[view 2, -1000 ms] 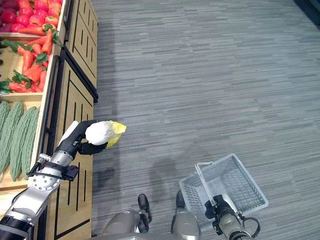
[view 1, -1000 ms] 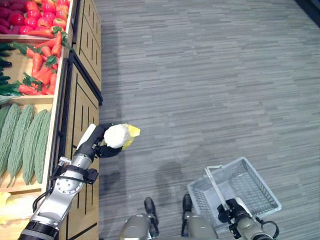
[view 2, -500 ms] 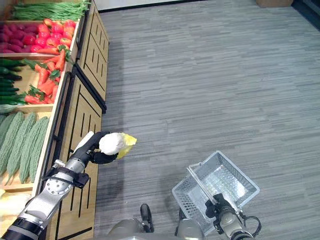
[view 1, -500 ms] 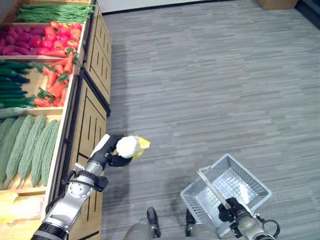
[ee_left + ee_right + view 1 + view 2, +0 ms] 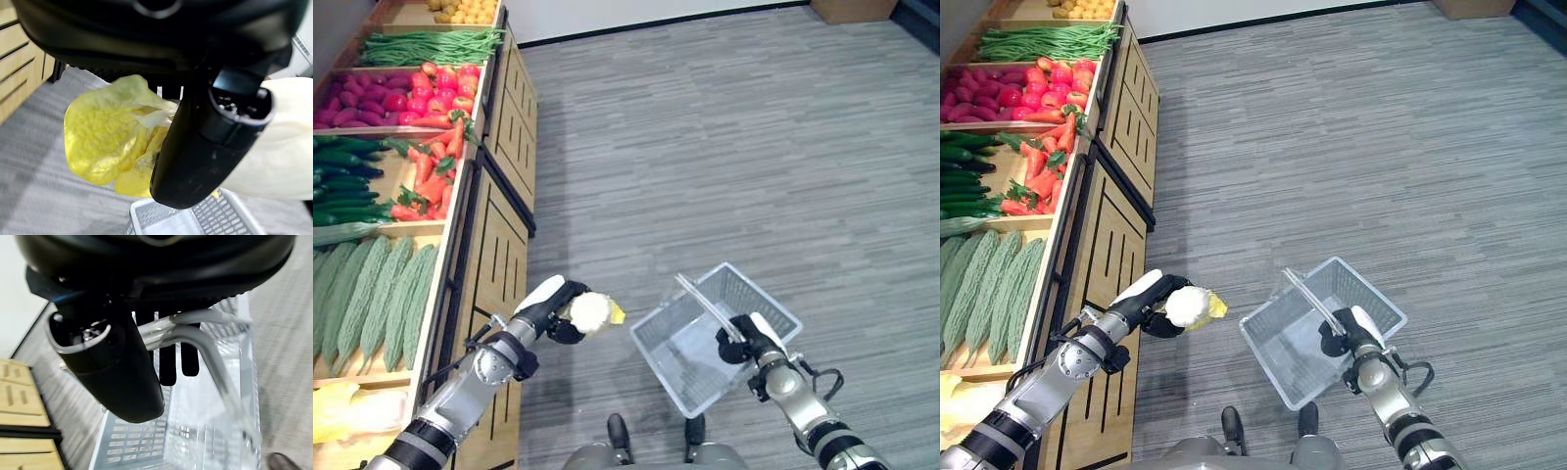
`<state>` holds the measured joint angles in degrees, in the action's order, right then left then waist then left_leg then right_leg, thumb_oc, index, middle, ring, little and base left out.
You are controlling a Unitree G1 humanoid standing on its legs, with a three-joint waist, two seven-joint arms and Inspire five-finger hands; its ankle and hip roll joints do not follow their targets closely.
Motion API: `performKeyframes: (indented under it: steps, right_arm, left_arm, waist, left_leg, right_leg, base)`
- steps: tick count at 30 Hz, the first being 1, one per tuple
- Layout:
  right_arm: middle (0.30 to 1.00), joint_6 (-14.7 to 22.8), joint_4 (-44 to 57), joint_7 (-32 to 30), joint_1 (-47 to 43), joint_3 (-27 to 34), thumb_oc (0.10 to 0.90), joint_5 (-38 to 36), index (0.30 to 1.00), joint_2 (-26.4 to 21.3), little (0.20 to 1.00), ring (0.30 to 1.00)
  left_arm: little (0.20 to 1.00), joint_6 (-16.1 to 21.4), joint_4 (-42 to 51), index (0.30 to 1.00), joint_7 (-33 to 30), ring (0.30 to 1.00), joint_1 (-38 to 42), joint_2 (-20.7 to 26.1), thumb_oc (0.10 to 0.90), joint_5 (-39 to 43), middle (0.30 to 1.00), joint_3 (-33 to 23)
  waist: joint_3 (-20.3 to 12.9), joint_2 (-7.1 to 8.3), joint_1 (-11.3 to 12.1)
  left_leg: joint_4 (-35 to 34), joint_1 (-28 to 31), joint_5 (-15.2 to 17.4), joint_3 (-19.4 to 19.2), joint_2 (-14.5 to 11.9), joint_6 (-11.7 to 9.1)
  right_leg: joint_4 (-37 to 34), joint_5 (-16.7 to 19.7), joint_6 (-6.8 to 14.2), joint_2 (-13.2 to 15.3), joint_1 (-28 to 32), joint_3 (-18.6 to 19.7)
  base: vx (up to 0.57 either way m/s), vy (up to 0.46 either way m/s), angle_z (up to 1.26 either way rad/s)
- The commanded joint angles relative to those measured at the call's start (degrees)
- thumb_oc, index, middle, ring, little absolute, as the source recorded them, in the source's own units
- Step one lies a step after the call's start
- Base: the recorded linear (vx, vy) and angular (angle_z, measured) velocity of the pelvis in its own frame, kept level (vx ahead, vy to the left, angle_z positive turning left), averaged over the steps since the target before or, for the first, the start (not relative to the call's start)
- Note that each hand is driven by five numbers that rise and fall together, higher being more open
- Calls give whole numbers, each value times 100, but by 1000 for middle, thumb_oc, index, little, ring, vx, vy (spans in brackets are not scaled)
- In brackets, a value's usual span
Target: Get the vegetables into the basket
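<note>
My left hand (image 5: 551, 305) is shut on a pale cabbage (image 5: 591, 312) with yellow leaves (image 5: 105, 137), held in the air beside the wooden produce stand. My right hand (image 5: 744, 339) is shut on the handle (image 5: 210, 355) of a grey plastic basket (image 5: 677, 364), raised above the floor just right of the cabbage. The basket (image 5: 1283, 351) holds nothing that I can see. In the left wrist view the basket's rim (image 5: 195, 220) lies below the cabbage.
The wooden produce stand (image 5: 494, 235) runs along the left, with bins of bitter gourds (image 5: 372, 294), carrots (image 5: 435, 176), cucumbers (image 5: 342, 186), red tomatoes or apples and green beans (image 5: 431, 44). Grey plank floor (image 5: 754, 147) stretches to the right.
The view has shifted. My right hand has lifted the basket up and leftward toward the cabbage. My left hand still holds the cabbage, now close to the basket's left edge.
</note>
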<state>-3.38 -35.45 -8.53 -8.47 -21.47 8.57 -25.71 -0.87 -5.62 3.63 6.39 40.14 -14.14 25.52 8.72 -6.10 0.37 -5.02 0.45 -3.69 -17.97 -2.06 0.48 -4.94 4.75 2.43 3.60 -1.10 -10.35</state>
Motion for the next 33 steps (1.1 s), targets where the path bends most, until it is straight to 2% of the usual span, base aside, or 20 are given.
performKeyframes:
  steps: [1,4,5,6,14,23,24,25,26,27,33]
  right_arm:
    - [300,437,680,-128,-582,-33,400,139,300,-100,300,300]
    - [300,445,814,-104,-629,-105,400,172,300,-81,300,300]
    - [300,495,1121,-43,-744,-329,400,212,300,-24,300,300]
    - [300,516,1263,-2,-772,-417,400,241,300,-20,300,300]
    - [300,665,2157,288,-707,-903,400,215,300,-20,300,300]
    - [300,798,2900,719,-527,-1312,400,-271,300,-49,300,300]
    - [300,815,3033,875,-456,-1470,400,-627,300,10,300,300]
    - [300,813,3036,878,-456,-1469,400,-634,300,2,300,300]
    - [300,820,3092,917,-473,-1508,400,-683,300,-2,300,300]
    - [300,815,3099,920,-473,-1506,400,-688,300,-12,300,300]
    - [300,808,3303,1070,-627,-1757,400,-1219,300,23,300,300]
  left_arm:
    - [300,367,-45,300,-316,300,787,3,400,-570,300,46]
    - [300,355,-186,300,-310,300,907,-100,400,-694,300,204]
    - [300,326,-562,300,-310,300,1104,-386,400,-864,300,509]
    - [300,311,-702,300,-321,300,1195,-480,400,-955,300,618]
    - [300,187,-1965,300,-409,300,1452,-1336,400,-1333,300,1106]
    - [300,89,-2961,300,-519,300,1655,-1864,400,-1590,300,1307]
    - [300,43,-3376,300,-543,300,1729,-2073,400,-1712,300,1425]
    - [300,51,-3402,300,-557,300,1737,-2090,400,-1716,300,1429]
    - [344,33,-3548,344,-548,344,1754,-2154,431,-1735,344,1449]
    - [1000,43,-3578,1000,-563,1000,1766,-2175,900,-1739,1000,1450]
    - [1000,16,-4201,1000,-611,1000,2025,-2552,900,-1838,1000,1688]
  waist:
    - [-201,189,-66]
    - [-192,162,-68]
    - [-193,124,-125]
    - [-189,108,-144]
    - [-179,26,-289]
    - [-157,74,-383]
    - [-147,118,-424]
    - [-148,114,-422]
    - [-146,128,-431]
    - [-145,123,-429]
    - [-162,209,-471]
  left_leg:
    - [3,216,539,150,44,-27]
    - [15,242,555,124,39,-30]
    - [49,265,575,73,34,-34]
    - [59,269,586,50,29,-37]
    - [24,279,571,-69,23,-52]
    - [22,299,572,-164,-4,-66]
    - [15,300,569,-178,-7,-69]
    - [14,300,568,-178,-6,-69]
    - [12,296,565,-181,-6,-70]
    - [12,294,563,-182,-5,-69]
    - [3,299,557,-239,-12,-66]
  right_leg:
    - [167,-433,249,140,-51,245]
    - [158,-432,251,138,-27,266]
    - [170,-435,244,134,-22,316]
    - [173,-433,242,136,-26,337]
    - [175,-421,246,130,-74,407]
    - [198,-404,244,117,-107,470]
    - [203,-399,245,114,-118,490]
    - [204,-399,245,115,-119,490]
    - [203,-395,243,115,-122,500]
    - [202,-395,243,116,-124,501]
    - [222,-361,245,105,-171,555]
  base:
    - [49,-19,-7]
    - [21,-12,-8]
    - [19,-21,-7]
    - [19,-24,-6]
    - [-1,-7,-12]
    - [-10,-4,-6]
    - [-23,1,-5]
    - [-34,4,-4]
    - [-11,3,-4]
    - [-33,5,-4]
    - [-23,1,-3]
